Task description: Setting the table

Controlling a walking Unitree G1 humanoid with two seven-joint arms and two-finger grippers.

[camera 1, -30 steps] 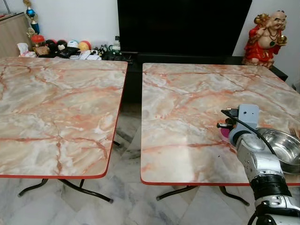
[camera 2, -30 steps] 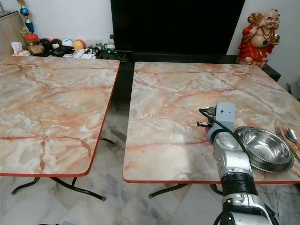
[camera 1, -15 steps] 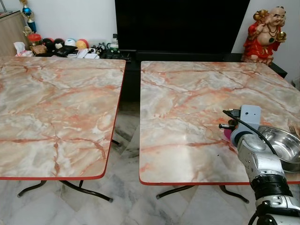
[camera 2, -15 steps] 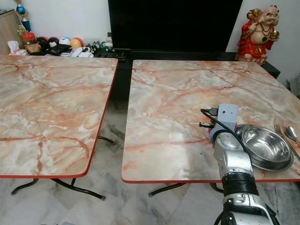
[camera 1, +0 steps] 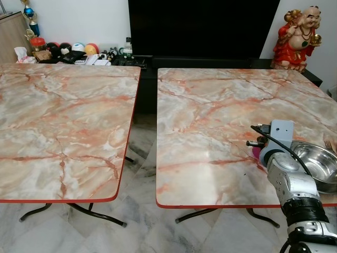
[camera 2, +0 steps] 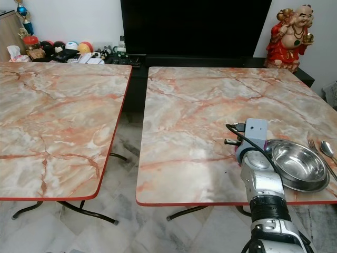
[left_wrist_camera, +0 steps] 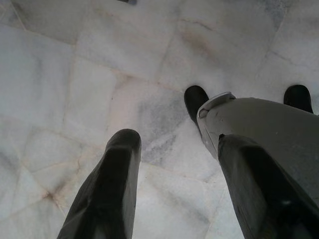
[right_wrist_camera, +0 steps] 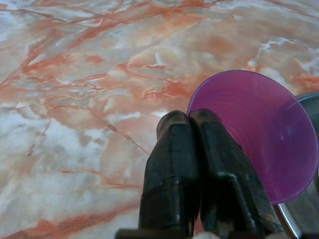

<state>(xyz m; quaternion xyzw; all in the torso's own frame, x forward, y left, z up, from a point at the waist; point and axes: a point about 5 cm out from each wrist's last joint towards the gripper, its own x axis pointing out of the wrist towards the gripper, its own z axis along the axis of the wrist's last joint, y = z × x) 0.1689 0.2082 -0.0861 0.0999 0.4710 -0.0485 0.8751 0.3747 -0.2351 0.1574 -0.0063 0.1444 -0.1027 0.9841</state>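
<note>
My right gripper (right_wrist_camera: 190, 119) is shut on the rim of a purple plastic cup (right_wrist_camera: 259, 134), one finger inside it and one outside. The cup is low over the right marble table (camera 1: 210, 116), tilted on its side, right beside a steel bowl (camera 2: 298, 164) near the table's front right corner. From the head, the right wrist (camera 1: 279, 138) hides most of the cup, leaving a pink sliver (camera 1: 255, 152). A fork (camera 2: 315, 149) and a spoon (camera 2: 327, 151) lie just right of the bowl. My left gripper (left_wrist_camera: 177, 142) hangs open over the floor.
A second marble table (camera 1: 63, 116) stands to the left, with a gap of marble floor (camera 1: 141, 158) between the two. Behind are a black TV (camera 1: 202, 29), a low shelf of small items (camera 1: 79, 52) and a red statue (camera 1: 297, 37).
The head view has shifted slightly. My right arm stays beside the bowl, shut on the cup.
</note>
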